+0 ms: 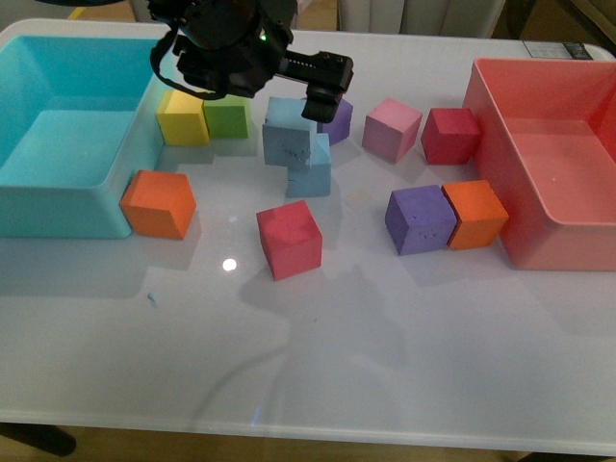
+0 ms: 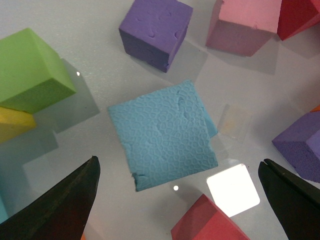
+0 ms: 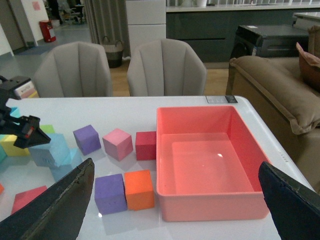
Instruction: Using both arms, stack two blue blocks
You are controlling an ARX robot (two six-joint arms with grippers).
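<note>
Two blue blocks [image 1: 296, 146] sit stacked, slightly offset, beside the purple cube [image 1: 338, 119]; left gripper [image 2: 177, 200] hovers above, fingers apart, probably releasing. Right gripper [image 3: 175, 200] gapes, idle.

The left claw [image 1: 322, 96] hangs over the worktop [image 1: 385, 366], directly above a stack: the upper block [image 1: 289, 135] sits askew on the lower block [image 1: 316, 178]. Left of the claw lies a touching pair of blocks [image 1: 204, 117], with a bin [image 1: 58, 207] beyond them. Right of the claw lies a row of three blocks [image 1: 392, 130], then a tray [image 1: 500, 192]. Nearer the robot than the claw lies a single block [image 1: 289, 239].
</note>
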